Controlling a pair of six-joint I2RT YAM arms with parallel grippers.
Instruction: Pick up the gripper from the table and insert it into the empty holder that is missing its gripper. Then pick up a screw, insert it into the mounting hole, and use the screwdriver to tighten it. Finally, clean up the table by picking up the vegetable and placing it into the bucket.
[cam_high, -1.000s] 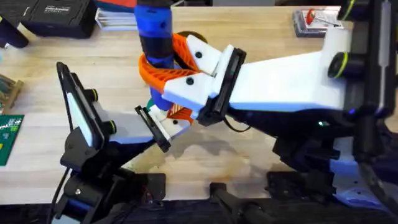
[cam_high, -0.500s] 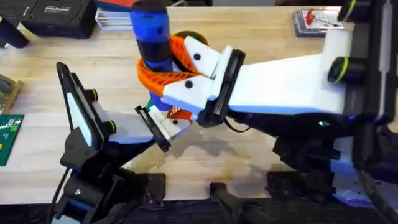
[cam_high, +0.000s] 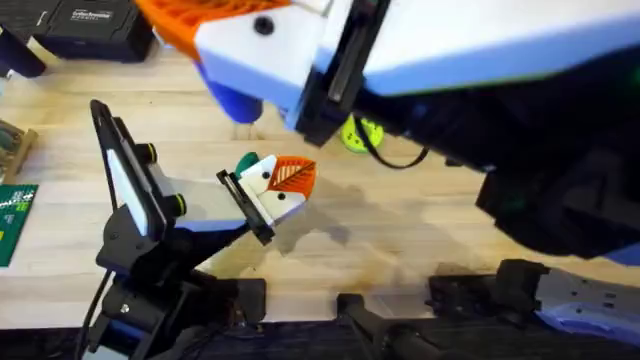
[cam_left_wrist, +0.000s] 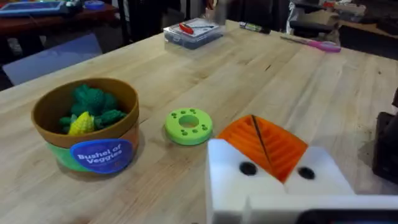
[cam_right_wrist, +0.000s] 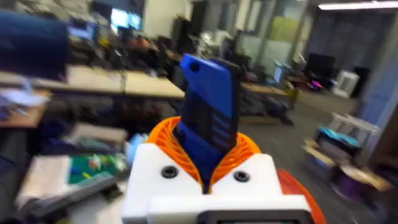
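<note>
My right gripper (cam_high: 195, 15) hangs high, close under the overhead camera, and is shut on the screwdriver (cam_right_wrist: 208, 106). The blue handle sticks out between the orange pads (cam_right_wrist: 245, 146). Low over the table's middle, my left gripper (cam_high: 283, 178) has its orange pads pressed together (cam_left_wrist: 261, 140) with nothing between them. The bucket (cam_left_wrist: 129, 119) stands just beyond it, holding dark-green vegetable pieces (cam_left_wrist: 93, 102) and a yellow one. A small green bit (cam_high: 247, 162) shows beside the left fingers; I cannot tell what it is. The loose gripper, holder and screw are out of view.
A flat light-green disc (cam_high: 362, 133) with holes lies beside the bucket (cam_left_wrist: 188, 126). A clear box (cam_left_wrist: 194, 31) with a red item sits at the table's far side. A black case (cam_high: 85, 25) is at the back left, and a green circuit board (cam_high: 12, 215) at the left edge.
The right arm has risen steeply toward the camera with the screwdriver, uncovering the green disc. The left arm has stayed put.
</note>
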